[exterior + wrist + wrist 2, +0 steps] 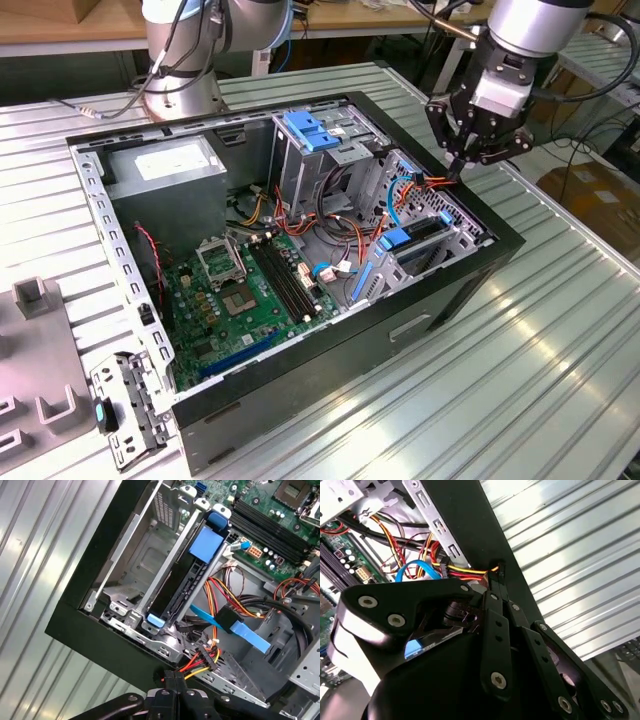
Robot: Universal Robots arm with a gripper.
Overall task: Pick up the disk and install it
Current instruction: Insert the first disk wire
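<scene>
Jaws: you are looking at two fingers pressing together on the black plug end of the power lead. Its red, yellow and orange wires are running straight into the tips, so this is reading as a pinch on the lead rather than an empty close, though the plug itself is mostly hiding between the tips. Gripper: it is hanging tips-down at the rim of the computer case, on the exterior view's right, probably so the lead is being held taut and clear of the bay. Disk: it is sitting on edge inside the drive cage, near the gripper but not touching it. Its blue carrier rail is showing along the upper edge and at the end nearest the case wall, so you are seeing it slotted in, not lying loose; the placing part of the job is reading as done. Flat blue cable: it is trailing across the open space beside the cage, and you cannot tell where its far end is going. Motherboard: it is lying flat on the case floor, well apart from the gripper. Blue-topped bracket: it is standing fixed at the far side of the case. Slatted metal table: it is carrying the case, which is lying on its side so the bays are facing up for reach.
</scene>
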